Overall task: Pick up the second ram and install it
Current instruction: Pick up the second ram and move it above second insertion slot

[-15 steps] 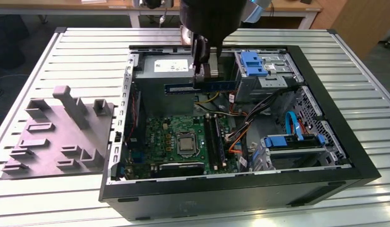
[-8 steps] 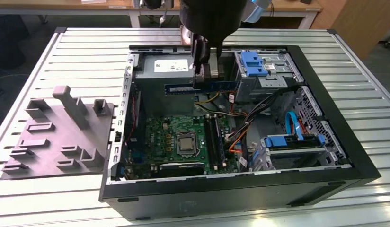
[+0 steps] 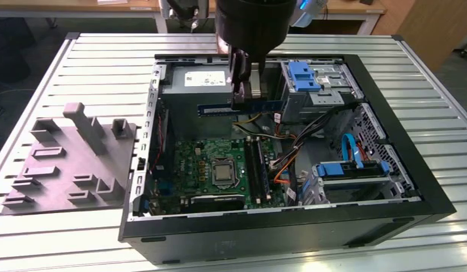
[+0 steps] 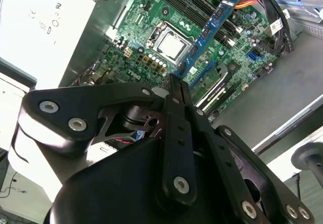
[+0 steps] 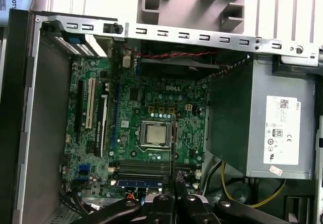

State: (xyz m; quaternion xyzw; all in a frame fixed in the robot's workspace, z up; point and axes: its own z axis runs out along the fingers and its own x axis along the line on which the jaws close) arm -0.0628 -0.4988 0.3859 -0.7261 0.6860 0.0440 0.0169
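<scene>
Currently the gripper (image 3: pixel 246 97) hangs inside the opening of the PC case (image 3: pixel 419 170). Its jaws are closed on the second ram (image 3: pixel 218 109), approx. at the middle of the stick. In the exterior view the stick is held level in the air, long side going left-right. It shows in front of the lower edge of the power supply (image 3: pixel 190 85), w/ the green motherboard (image 3: pixel 195 156) lower in the case and not touched.

In the second wrist view the gripper (image 4: pixel 176 80) pinches the blue second ram (image 4: pixel 209 30), which runs out from the closed jaws over the motherboard (image 4: pixel 146 24), passing beside the CPU (image 4: pixel 173 45).

In the first wrist view the gripper (image 5: pixel 177 177) holds the stick edge-on. It is a thin dark line (image 5: pixel 174 148) along one side of the CPU (image 5: pixel 155 134), near the long slots (image 5: pixel 141 167).

The gray holder block (image 3: pixel 75 153) stands on the slatted table (image 3: pixel 415 73), at the exterior view's left of the case, well apart from the gripper.
</scene>
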